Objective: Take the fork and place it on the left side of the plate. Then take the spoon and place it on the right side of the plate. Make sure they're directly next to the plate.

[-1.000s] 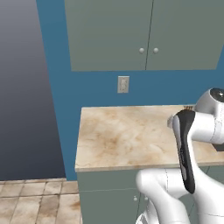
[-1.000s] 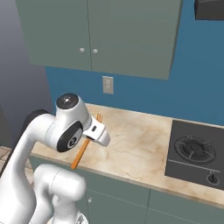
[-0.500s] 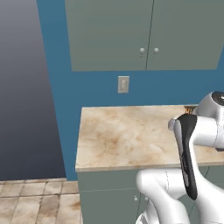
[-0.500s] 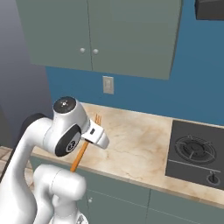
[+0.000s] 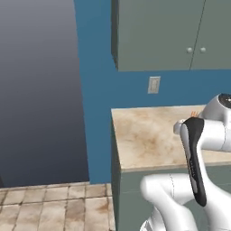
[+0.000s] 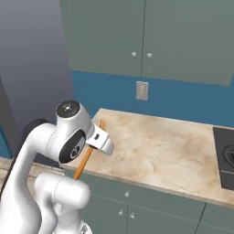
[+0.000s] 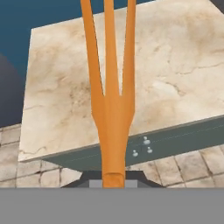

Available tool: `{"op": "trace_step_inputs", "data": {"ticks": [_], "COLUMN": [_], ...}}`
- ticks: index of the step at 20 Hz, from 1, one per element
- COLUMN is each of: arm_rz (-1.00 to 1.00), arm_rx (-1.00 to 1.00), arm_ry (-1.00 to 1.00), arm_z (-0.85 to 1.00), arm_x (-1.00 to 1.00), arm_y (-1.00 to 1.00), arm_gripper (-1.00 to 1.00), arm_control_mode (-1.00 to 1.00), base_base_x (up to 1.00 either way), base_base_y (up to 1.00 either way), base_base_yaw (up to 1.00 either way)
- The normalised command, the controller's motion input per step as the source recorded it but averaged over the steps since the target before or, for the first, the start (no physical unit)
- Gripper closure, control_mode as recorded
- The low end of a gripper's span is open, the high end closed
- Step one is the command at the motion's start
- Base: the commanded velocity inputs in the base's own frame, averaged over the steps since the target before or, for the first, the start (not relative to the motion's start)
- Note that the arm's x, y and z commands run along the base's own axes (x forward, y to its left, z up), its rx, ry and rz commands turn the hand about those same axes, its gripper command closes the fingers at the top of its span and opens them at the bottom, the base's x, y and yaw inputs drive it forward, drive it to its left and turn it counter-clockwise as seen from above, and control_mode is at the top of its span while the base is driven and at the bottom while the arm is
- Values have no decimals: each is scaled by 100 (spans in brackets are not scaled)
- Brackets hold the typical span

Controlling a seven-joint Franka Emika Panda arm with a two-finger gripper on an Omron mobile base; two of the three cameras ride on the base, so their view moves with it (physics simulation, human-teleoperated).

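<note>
My gripper [image 6: 100,140] is shut on the orange fork [image 6: 85,161] and holds it above the left front part of the counter. The fork's handle slants down toward the counter's front edge and its tines [image 6: 102,123] point up. In the hand view the fork [image 7: 111,109] runs up the middle from between my gripper [image 7: 113,178], with its three tines spread over the marble top. In the left base view the orange tine tips [image 5: 195,113] peek out behind my arm. The plate and the spoon are out of view.
The marble counter [image 6: 164,151] runs along a blue wall with an outlet [image 6: 142,90] and grey-green upper cabinets [image 6: 146,36]. A black stove [image 6: 225,160] borders the counter at the right. Left of the counter are tiled floor [image 5: 49,207] and a dark opening [image 5: 40,90].
Both base views have shifted, with the counter now further right, so the cameras have moved with the base. The fork stays in my shut gripper, held the same way.
</note>
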Motion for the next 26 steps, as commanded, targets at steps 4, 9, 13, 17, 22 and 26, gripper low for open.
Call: {"op": "trace_step_inputs", "data": {"ticks": [4, 9, 13, 17, 22, 26], "arm_rz": [0, 0, 0, 0, 0, 0], "arm_rx": [0, 0, 0, 0, 0, 0], "arm_ry": [0, 0, 0, 0, 0, 0], "arm_z": [0, 0, 0, 0, 0, 0], "arm_x": [0, 0, 0, 0, 0, 0], "arm_y": [0, 0, 0, 0, 0, 0], "arm_gripper": [100, 100, 100, 100, 100, 100], "arm_control_mode": [100, 100, 100, 100, 100, 100], "base_base_x": [-34, -49, -71, -84, -95, -98], "base_base_y": [100, 99, 91, 83, 61, 45], "base_base_yaw": [-18, -15, -8, -4, 0, 0]}}
